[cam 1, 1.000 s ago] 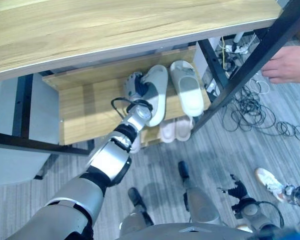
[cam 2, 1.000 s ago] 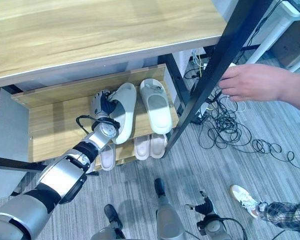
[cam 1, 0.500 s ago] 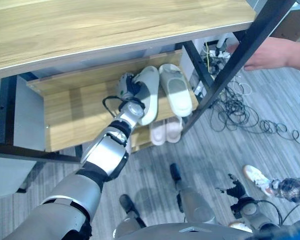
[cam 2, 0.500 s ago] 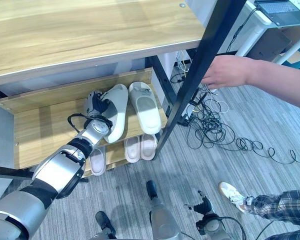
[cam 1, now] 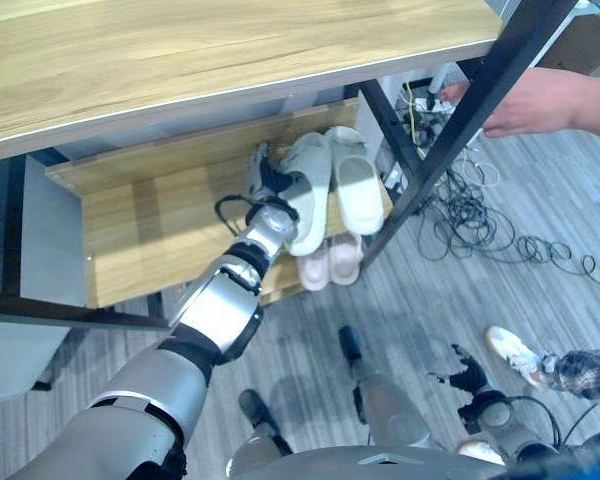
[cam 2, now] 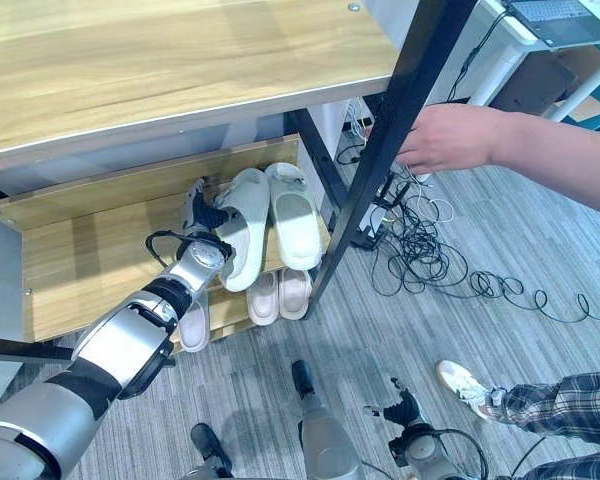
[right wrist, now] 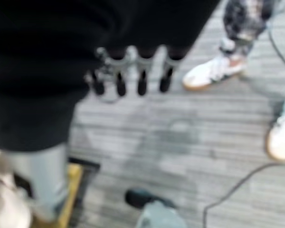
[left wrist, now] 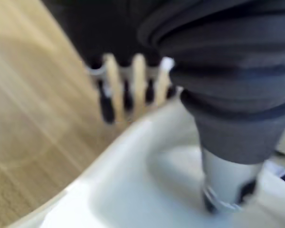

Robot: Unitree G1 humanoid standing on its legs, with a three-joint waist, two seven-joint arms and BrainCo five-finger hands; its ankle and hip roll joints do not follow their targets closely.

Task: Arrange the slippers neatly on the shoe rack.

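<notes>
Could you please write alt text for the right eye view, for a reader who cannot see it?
The robot's left hand is letting go of a pale slipper on the middle shelf of a wooden shoe rack, beside its mate. More slippers sit on the shelf below. A person's hand rests on the rack's black post.

Left hand (cam 1: 264,178) opening, right hand (cam 1: 467,381) relaxed
</notes>
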